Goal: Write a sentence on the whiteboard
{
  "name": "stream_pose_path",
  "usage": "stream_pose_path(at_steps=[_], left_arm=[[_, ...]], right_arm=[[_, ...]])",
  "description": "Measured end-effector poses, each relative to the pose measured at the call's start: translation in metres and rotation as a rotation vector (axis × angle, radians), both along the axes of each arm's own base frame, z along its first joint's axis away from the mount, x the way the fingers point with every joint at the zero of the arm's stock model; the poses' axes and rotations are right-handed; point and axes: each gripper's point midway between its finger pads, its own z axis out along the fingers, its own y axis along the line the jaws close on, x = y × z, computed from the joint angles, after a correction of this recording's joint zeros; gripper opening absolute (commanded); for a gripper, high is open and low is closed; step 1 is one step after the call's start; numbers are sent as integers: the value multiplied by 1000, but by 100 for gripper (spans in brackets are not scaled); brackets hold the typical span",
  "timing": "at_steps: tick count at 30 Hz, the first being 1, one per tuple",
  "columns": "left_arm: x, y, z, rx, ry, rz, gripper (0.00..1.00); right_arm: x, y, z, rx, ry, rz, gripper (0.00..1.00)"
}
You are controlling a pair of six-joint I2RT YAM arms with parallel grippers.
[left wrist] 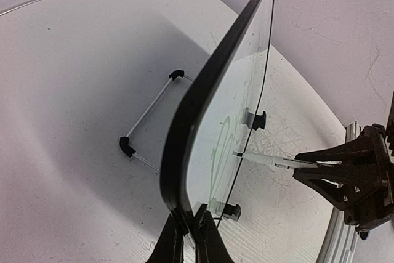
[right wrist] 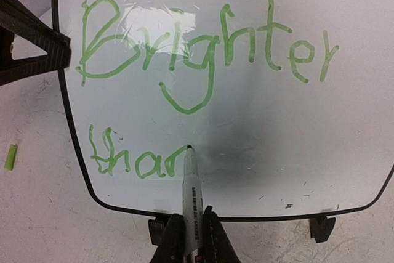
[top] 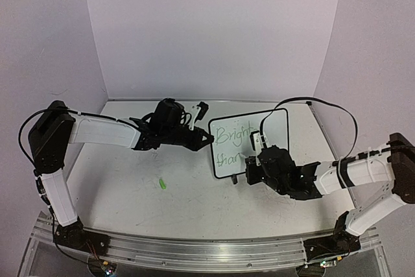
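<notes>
The whiteboard (top: 249, 141) stands upright on small black feet at mid table, and fills the right wrist view (right wrist: 258, 90). Green writing (right wrist: 209, 53) reads "Brighter" above "than" (right wrist: 132, 158), with the last letter part drawn. My right gripper (right wrist: 192, 238) is shut on a white marker (right wrist: 191, 207) whose tip touches the board at the end of the second line. My left gripper (left wrist: 188, 235) is shut on the board's black edge (left wrist: 203, 115) and holds it from the left side. In the top view the left gripper (top: 206, 138) and the right gripper (top: 254, 163) flank the board.
A small green marker cap (top: 162, 183) lies on the scuffed white tabletop (top: 130, 186) in front of the left arm; it also shows in the right wrist view (right wrist: 10, 157). White walls enclose the back and sides. A metal rail (top: 207, 251) runs along the near edge.
</notes>
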Motion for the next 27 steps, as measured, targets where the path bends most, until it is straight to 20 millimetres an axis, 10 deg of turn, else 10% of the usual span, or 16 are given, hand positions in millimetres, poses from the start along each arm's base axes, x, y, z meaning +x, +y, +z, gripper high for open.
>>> stream_pose_path(at_steps=[19,27], left_arm=[[0,0,0,0,0,0,0],[-1,0,0,-1,1,-3,0]], right_arm=[[-9,-3,-16,22,61,8,0],[-7,-20,13,85,12,-19,0]])
